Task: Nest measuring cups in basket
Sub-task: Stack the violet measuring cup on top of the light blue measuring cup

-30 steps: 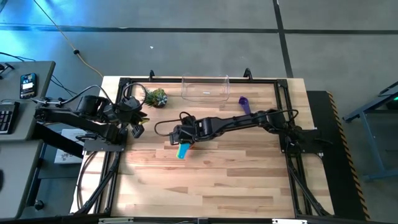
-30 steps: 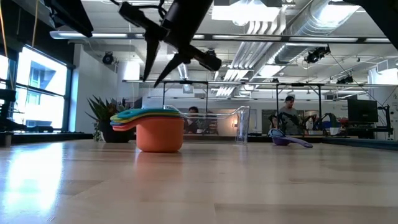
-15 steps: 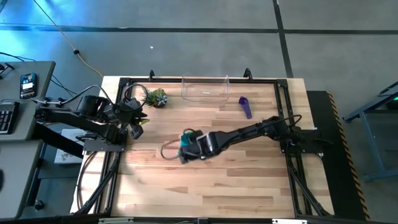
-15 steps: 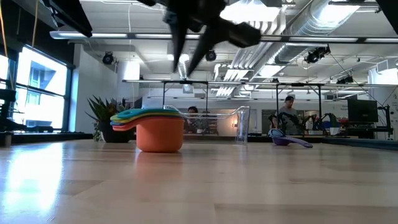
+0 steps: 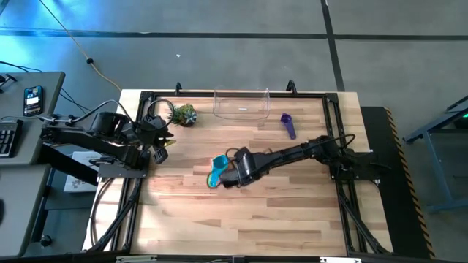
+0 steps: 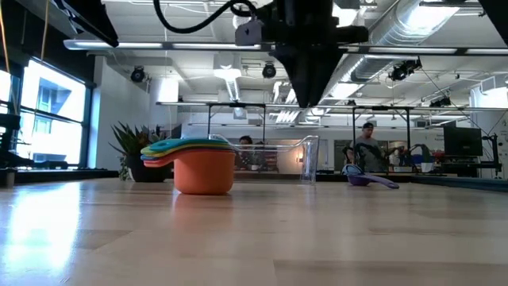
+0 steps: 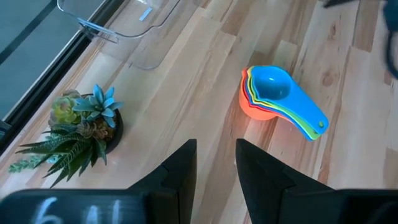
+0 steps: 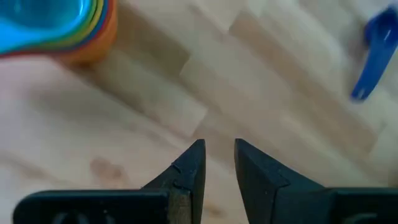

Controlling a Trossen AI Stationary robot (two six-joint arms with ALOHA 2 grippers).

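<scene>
Hovering mid-table, the right gripper [image 5: 232, 174] has its fingers slightly parted and empty. The nested measuring cups [image 5: 216, 171] sit just at its nine o'clock. A lone purple cup [image 5: 288, 123] lies toward two o'clock, apparently near the clear basket [image 5: 241, 104].

A robotics lab in an open industrial hall. The wooden table [image 5: 241, 212] sits inside a black metal frame on a grey concrete floor [image 5: 219, 51]. Beyond the right gripper [image 6: 305, 95], exposed silver ducts [image 6: 373, 32] cross the ceiling, and a person [image 6: 367, 147] stands among more framed rigs. Past the left gripper [image 5: 162, 142], a desk [image 5: 29, 109] holds a keyboard [image 5: 6, 139] and a phone [image 5: 31, 101].
</scene>
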